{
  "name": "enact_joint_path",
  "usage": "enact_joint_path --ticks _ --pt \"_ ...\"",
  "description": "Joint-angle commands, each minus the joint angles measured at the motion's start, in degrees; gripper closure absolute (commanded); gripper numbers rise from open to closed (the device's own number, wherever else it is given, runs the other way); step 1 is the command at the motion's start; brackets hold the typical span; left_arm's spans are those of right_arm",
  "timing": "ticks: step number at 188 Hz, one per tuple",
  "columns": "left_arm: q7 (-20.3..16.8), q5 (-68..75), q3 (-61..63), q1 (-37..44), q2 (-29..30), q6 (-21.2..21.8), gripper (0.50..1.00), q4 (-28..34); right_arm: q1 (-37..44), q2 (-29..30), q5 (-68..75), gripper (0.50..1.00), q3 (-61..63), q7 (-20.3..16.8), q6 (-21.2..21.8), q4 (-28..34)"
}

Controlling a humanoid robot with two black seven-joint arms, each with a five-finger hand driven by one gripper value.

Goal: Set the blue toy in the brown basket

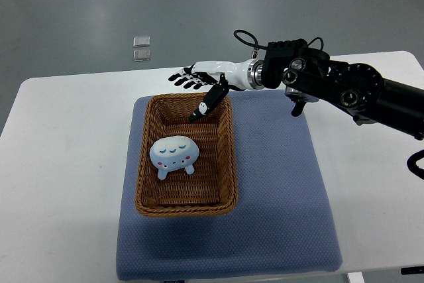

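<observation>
1. Grey floor surrounds a white table (59,183); a blue mat (285,183) covers the middle of the table, and two small clear squares (141,48) lie on the floor beyond the table's far edge.
2. On the mat stands the brown basket (228,157), a rectangular wicker tray with its long axis running away from the camera.
3. Right arm (344,87): enters from the picture's right edge and extends leftward across the far part of the table.
4. Right hand (199,79): positioned over the far rim of the basket. The fingers (184,79) are spread and extended, pointing toward the picture's left, and hold nothing. The thumb (209,103) angles down into the far end of the basket, with its tip above the wicker floor.
5. Blue toy (173,155): lies on the basket floor, nearer the camera than the fingers and well apart from them. It is below the thumb tip in the picture, offset toward the basket's left wall. Its face with closed eyes and pink cheeks points upward.
6. Left arm: not visible.
</observation>
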Motion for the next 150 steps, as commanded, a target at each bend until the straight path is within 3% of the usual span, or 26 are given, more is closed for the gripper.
enact_joint_path --ticks 1,38,86,116,150 --pt "0.1 0.0 0.0 0.0 0.0 0.0 0.500 0.0 -0.5 -2.3 2.6 0.589 5.2 0.0 0.1 0.2" --pt "0.1 0.0 0.0 0.0 0.0 0.0 0.500 0.0 -8.4 -5.4 16.5 0.589 21.9 0.1 0.1 0.2" --pt "0.0 0.0 0.3 0.0 0.0 0.0 0.500 0.0 -21.3 -3.7 27.9 0.589 38.4 0.6 0.2 -0.8" --pt "0.0 0.0 0.3 0.0 0.0 0.0 0.500 -0.1 -30.6 -1.0 29.4 0.589 45.1 7.2 1.7 -1.2" --pt "0.0 0.0 0.3 0.0 0.0 0.0 0.500 -0.1 -32.9 0.7 34.5 0.589 46.0 11.4 5.2 -5.1"
